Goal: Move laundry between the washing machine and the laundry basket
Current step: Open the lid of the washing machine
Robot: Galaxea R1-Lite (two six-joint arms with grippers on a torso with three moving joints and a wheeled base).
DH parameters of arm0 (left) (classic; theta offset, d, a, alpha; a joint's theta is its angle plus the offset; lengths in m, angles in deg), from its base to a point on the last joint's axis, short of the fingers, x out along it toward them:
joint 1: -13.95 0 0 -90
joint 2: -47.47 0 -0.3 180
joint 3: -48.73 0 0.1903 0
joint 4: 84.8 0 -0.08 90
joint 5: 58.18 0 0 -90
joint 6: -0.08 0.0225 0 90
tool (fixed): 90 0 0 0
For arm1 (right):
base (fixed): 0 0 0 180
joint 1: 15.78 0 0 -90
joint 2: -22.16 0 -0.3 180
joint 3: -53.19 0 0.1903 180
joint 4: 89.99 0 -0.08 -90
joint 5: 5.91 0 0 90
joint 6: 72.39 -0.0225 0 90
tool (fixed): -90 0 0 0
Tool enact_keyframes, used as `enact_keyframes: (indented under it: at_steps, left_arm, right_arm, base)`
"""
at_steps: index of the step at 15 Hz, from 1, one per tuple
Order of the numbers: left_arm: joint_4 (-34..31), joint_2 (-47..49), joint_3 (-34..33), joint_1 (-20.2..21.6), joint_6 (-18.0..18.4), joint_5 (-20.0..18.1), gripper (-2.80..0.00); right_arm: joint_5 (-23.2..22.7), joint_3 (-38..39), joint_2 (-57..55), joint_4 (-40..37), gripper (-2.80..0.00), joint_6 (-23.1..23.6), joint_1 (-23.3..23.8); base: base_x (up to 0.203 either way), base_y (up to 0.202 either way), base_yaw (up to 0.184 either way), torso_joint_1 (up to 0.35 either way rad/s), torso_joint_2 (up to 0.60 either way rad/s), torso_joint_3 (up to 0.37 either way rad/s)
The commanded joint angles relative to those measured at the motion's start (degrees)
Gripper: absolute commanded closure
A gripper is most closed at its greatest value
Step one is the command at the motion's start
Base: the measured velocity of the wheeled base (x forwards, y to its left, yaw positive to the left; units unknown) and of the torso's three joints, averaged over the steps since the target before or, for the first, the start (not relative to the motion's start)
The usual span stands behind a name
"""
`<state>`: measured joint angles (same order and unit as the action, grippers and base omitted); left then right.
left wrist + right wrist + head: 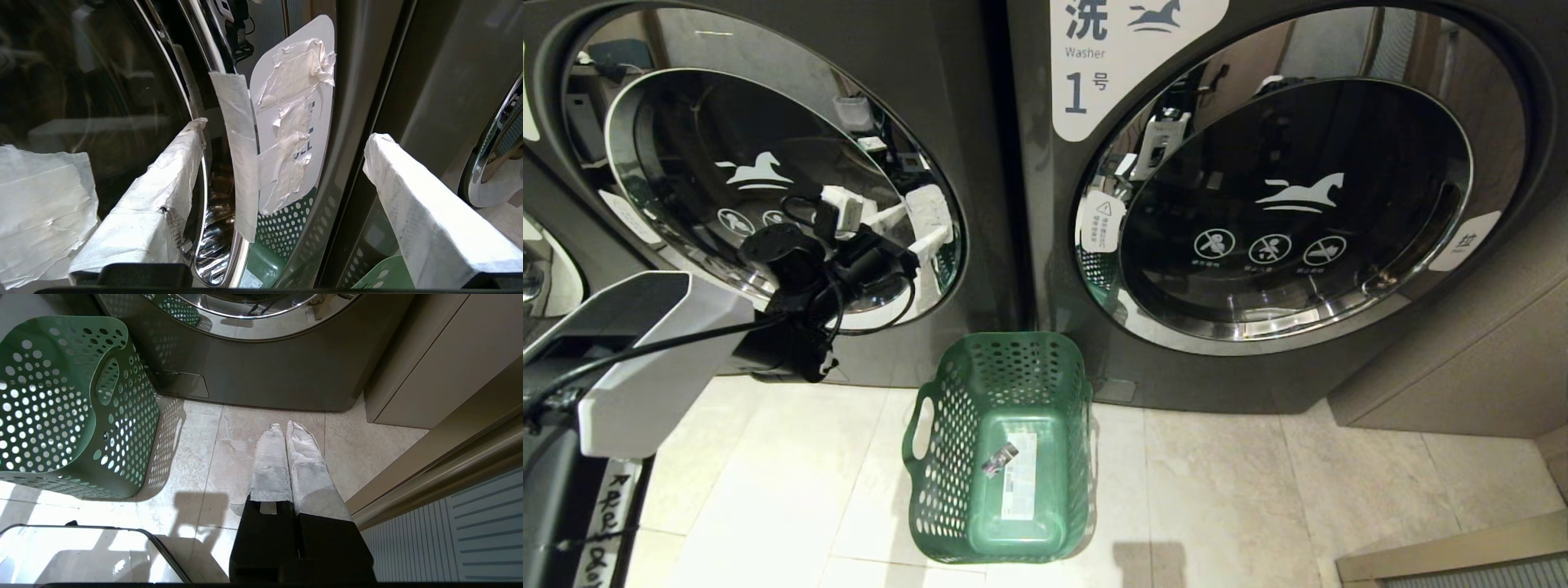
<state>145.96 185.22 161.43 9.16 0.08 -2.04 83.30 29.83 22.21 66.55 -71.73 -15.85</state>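
Reaching toward the taped pull tab (286,122) at the door rim of the washing machine (760,171), the left end effector (907,224) has its padded fingers spread wide, likely to straddle the tab and open the door. The laundry basket (931,425) waits empty on the floor between both machines (handy for unloading). The right end effector (286,435) hangs parked, fingers pressed together. No laundry shows.
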Motion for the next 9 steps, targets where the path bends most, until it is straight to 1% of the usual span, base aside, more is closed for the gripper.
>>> enact_keyframes:
  at_steps: [1, 3, 5, 9]
  left_arm:
    - [0.41, 0.59, 0.48, 0.04, -0.09, -0.5, -2.8]
    - [0.41, 0.59, 0.48, 0.04, -0.18, -0.99, -2.8]
    - [0.41, 0.59, 0.39, 0.04, -0.18, -3.77, -2.8]
    - [0.33, 0.98, 0.6, 0.04, -0.18, -5.05, -2.8]
  right_arm:
    - [0.0, 0.0, 0.04, 0.01, 0.0, 0.04, -0.01]
    - [0.0, 0.0, 0.04, 0.01, 0.0, 0.04, -0.01]
    - [0.0, 0.0, 0.01, 0.01, 0.0, 0.04, -0.01]
    - [-0.05, 0.0, 0.04, 0.01, 0.0, 0.04, -0.01]
  base:
    - [0.0, 0.0, 0.0, 0.0, 0.0, 0.0]
    - [0.0, 0.0, 0.0, 0.0, 0.0, 0.0]
    - [0.0, 0.0, 0.0, 0.0, 0.0, 0.0]
    - [0.0, 0.0, 0.0, 0.0, 0.0, 0.0]
